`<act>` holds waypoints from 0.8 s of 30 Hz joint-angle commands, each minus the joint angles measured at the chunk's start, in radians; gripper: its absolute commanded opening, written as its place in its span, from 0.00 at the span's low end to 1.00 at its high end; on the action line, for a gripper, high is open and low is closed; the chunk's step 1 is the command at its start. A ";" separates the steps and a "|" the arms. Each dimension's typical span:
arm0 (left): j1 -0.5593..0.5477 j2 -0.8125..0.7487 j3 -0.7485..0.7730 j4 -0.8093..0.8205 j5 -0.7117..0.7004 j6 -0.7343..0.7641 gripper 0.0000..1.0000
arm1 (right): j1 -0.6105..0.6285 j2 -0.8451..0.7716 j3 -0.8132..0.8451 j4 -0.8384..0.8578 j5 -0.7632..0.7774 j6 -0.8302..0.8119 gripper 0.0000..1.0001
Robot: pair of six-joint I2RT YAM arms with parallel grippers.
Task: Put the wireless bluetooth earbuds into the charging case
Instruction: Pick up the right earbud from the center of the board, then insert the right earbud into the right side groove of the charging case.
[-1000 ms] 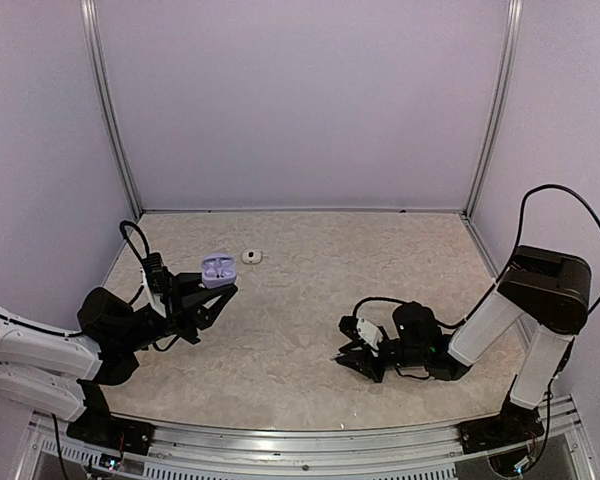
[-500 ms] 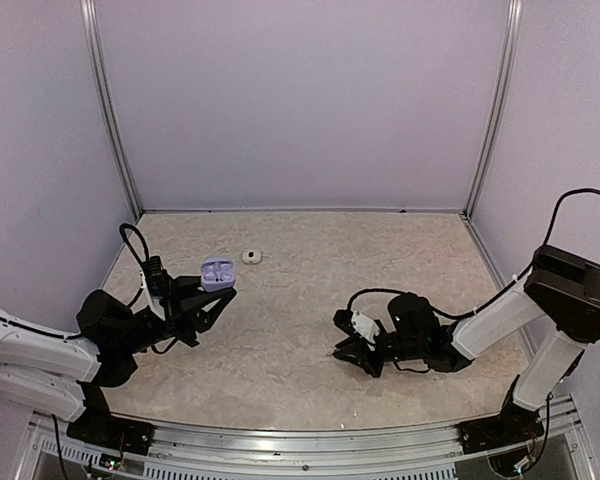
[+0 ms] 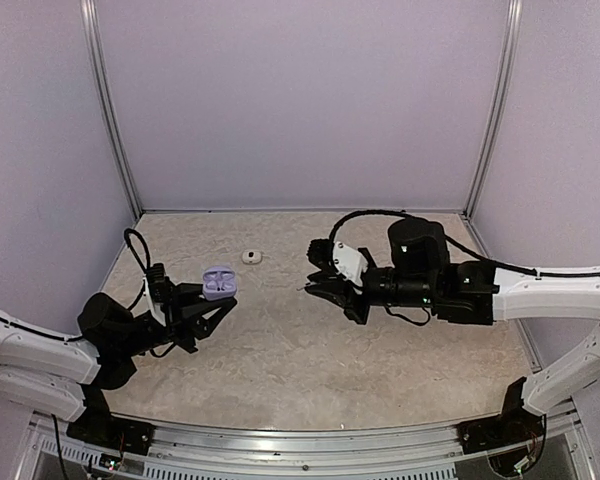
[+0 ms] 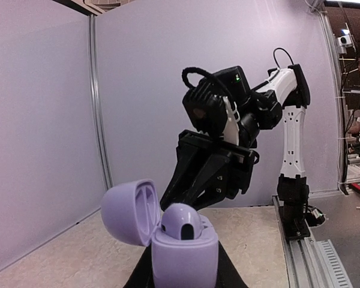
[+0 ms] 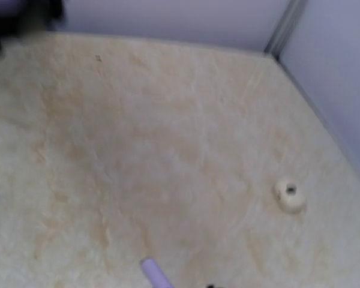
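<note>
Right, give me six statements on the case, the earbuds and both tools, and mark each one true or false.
1. The left tool holds the case. True.
2. The case is shut. False: its lid is flipped open.
3. The case is empty. False: one earbud sits in it.
4. The right tool rests on the table. False: it hangs in the air.
5. A small white piece lies on the table. True.
6. The right tool is shut on a second earbud. True: its lilac stem shows at the tip in the right wrist view.
</note>
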 commanded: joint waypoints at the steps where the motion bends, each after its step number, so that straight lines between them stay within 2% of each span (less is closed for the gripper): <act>1: 0.013 0.007 -0.007 0.002 0.094 -0.019 0.04 | 0.090 -0.021 0.116 -0.217 0.108 -0.123 0.08; 8: 0.016 0.022 0.017 -0.025 0.194 -0.047 0.04 | 0.217 -0.003 0.259 -0.335 0.205 -0.252 0.08; 15: 0.018 0.052 0.024 -0.002 0.234 -0.089 0.04 | 0.314 0.027 0.357 -0.400 0.258 -0.357 0.08; 24: 0.016 0.109 0.061 0.019 0.287 -0.139 0.04 | 0.353 0.093 0.420 -0.415 0.297 -0.423 0.08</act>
